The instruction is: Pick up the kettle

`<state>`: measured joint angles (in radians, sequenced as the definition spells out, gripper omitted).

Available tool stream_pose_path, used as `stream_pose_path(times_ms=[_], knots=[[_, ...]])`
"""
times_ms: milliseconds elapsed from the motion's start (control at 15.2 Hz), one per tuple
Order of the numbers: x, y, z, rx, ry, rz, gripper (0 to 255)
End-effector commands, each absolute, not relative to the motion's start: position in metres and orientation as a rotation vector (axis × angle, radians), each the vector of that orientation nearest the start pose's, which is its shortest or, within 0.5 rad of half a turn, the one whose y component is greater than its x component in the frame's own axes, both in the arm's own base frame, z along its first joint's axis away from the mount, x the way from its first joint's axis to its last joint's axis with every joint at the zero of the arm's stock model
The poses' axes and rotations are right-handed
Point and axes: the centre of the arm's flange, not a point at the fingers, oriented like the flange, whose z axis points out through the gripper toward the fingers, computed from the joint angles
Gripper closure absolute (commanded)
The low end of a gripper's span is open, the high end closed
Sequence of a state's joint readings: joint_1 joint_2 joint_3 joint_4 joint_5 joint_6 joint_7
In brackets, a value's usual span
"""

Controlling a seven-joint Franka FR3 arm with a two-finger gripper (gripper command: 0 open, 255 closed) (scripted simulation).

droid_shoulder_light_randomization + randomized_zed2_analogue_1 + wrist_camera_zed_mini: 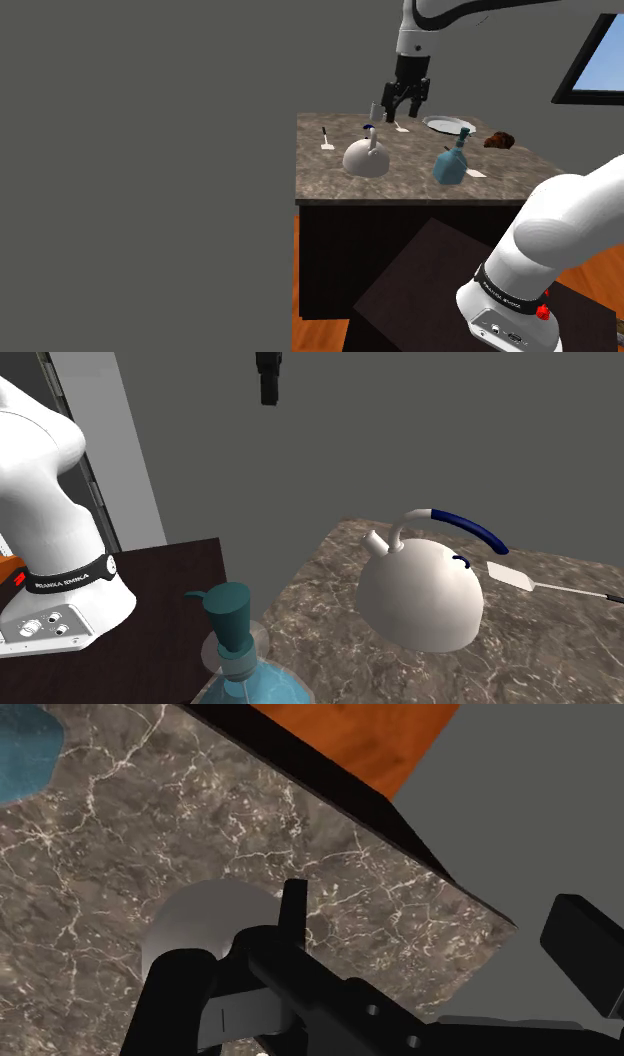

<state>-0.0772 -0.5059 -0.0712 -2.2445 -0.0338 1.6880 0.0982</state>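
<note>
The kettle is a white dome with a short spout and an arched handle that is partly blue; it stands on the marble counter near its front left. My black gripper hangs open above the counter, higher than the kettle and a little behind it toward the shoulder view's right, holding nothing. In the second exterior view the kettle is close up, and the gripper hangs high above it. In the wrist view the kettle lies below the gripper, beside one finger and partly hidden by it.
A blue pump bottle stands on the shoulder view's right of the kettle. A white plate and a brown lump lie at the back right. A white spatula rests at the back left. Orange floor lies below the counter edge.
</note>
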Motion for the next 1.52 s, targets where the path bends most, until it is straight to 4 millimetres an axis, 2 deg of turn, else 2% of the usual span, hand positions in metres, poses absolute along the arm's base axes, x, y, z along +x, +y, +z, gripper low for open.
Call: stream_pose_path(times_ms=[0,462,924,1188,1452], knots=[[0.413,-0.077,0.542,-3.096,0.453,0.107,0],[0.482,-0.135,0.495,-2.998,0.749,0.197,0],[0.537,-0.204,0.442,-2.871,1.031,0.283,0],[0.557,-0.241,0.413,-2.796,1.167,0.325,0],[0.557,-0.241,0.392,-2.796,1.167,0.325,0]])
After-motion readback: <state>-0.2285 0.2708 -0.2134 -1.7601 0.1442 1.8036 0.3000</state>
